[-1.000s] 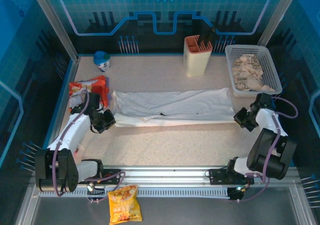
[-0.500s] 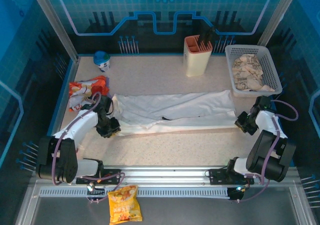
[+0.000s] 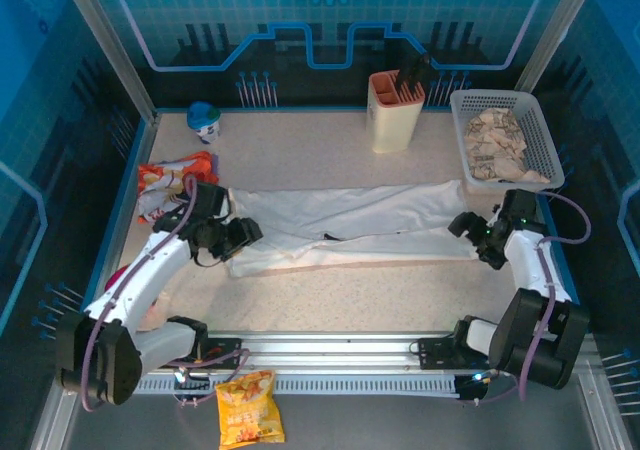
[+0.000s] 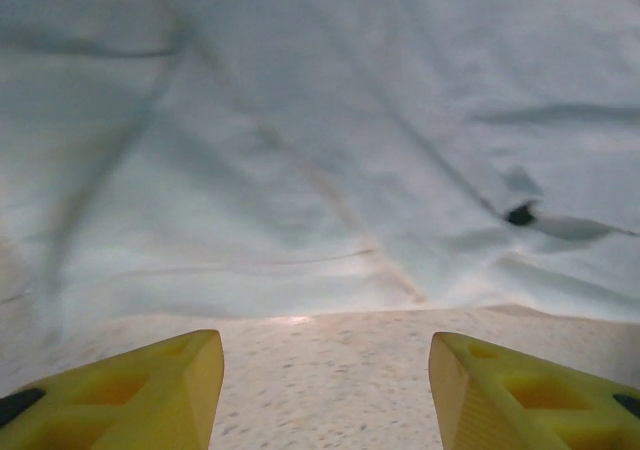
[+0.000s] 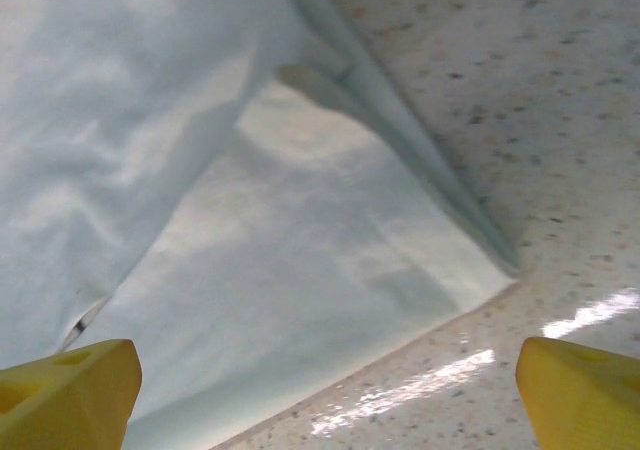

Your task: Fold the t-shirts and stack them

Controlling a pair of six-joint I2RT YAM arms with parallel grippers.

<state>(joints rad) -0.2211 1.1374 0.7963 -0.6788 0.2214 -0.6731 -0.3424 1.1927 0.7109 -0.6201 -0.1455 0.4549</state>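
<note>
White soft-fabric t-shirt lies as a long band across the middle of the speckled worktop.
Left fingers and right fingers stand apart, empty, at its ends; pinch both near corners level before folding.

The white soft-fabric t-shirt is running off the left wrist view's top and sides. Its small dark mark is showing too small to identify. The right wrist view's bottom edge is cropping the yellow fingertips.
</note>
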